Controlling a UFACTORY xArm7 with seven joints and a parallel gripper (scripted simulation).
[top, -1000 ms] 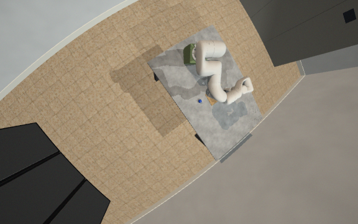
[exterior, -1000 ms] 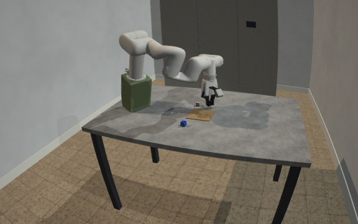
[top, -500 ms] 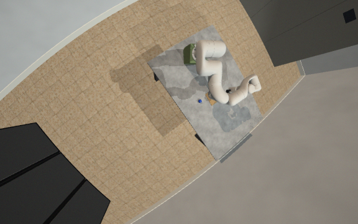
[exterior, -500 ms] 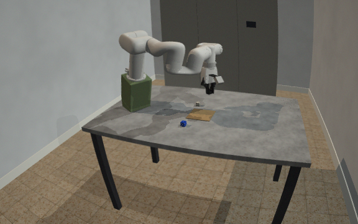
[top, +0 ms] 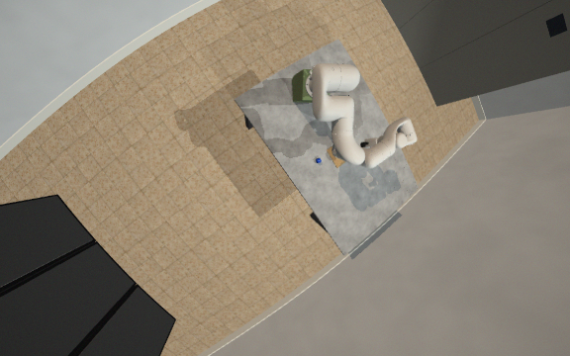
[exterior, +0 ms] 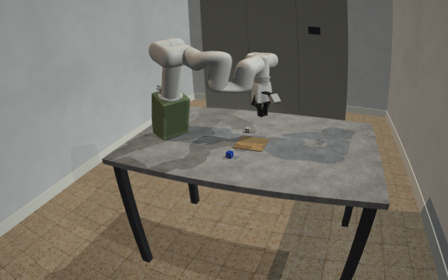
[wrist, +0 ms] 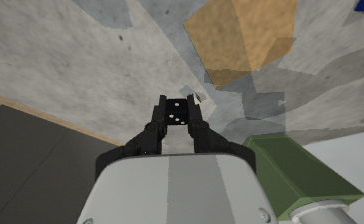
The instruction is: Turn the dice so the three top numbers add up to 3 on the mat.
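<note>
My gripper is shut on a black die and holds it in the air well above the table; it shows in the exterior view beyond the far edge of the mat. The tan mat lies flat on the grey table and nothing is on it; it also shows in the wrist view. A white die lies on the table just off the mat's far left corner, and shows in the wrist view past my fingertips. A blue die lies on the table in front of the mat's near left corner.
The arm's green pedestal stands at the table's back left. Dark cabinets stand behind the table. The table's far edge shows in the wrist view.
</note>
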